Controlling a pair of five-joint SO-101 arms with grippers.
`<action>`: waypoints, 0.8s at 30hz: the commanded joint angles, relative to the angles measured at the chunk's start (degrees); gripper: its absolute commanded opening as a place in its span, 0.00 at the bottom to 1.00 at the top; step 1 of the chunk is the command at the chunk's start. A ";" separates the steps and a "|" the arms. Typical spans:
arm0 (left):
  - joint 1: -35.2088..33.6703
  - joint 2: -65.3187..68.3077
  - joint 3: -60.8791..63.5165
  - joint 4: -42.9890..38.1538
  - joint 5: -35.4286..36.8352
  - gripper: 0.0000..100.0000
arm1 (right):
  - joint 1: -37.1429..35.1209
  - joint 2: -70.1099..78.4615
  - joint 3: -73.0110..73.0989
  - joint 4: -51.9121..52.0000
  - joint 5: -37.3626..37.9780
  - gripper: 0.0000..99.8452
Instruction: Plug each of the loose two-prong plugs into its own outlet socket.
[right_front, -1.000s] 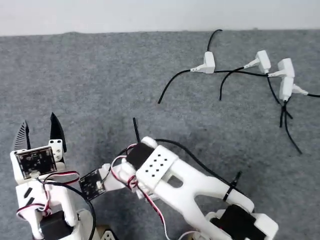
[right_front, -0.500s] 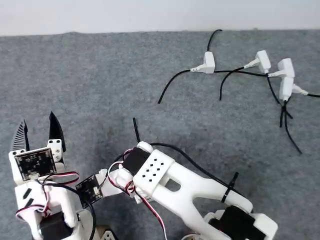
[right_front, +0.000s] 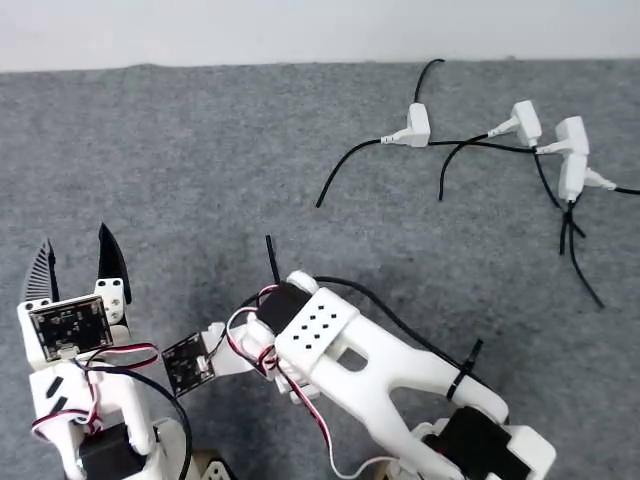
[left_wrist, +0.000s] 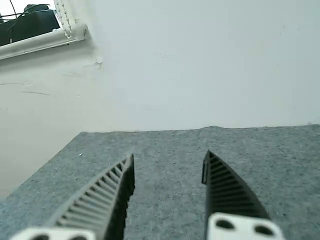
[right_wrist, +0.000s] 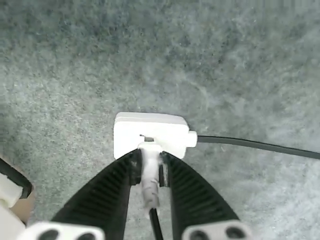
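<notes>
High view: left gripper, lower left, part open, empty; right arm folded lower centre; other plug-and-socket sets lay upper right.
Left wrist view: fingers parted over grey mat.
Right wrist view: right gripper was clamped on two-prong plug, long axis along the fingers, nose touching outlet socket dead ahead.

You have a small white plug pinched upright, its tip touching the edge of a flat white socket lying on the grey tabletop. A black cord leaves that socket's side. Far off, four more white sockets lie close together among black cords.
</notes>
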 joint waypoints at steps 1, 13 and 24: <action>-0.26 -0.53 -2.77 -1.49 -0.79 0.23 | 0.57 -0.40 0.70 -0.75 0.62 0.01; -0.26 -0.53 -2.77 -1.49 -0.70 0.23 | -1.36 -0.75 4.13 -2.33 0.18 0.01; -0.26 -0.53 -2.77 -1.41 -0.70 0.23 | -1.36 -0.75 13.19 -10.07 -1.41 0.01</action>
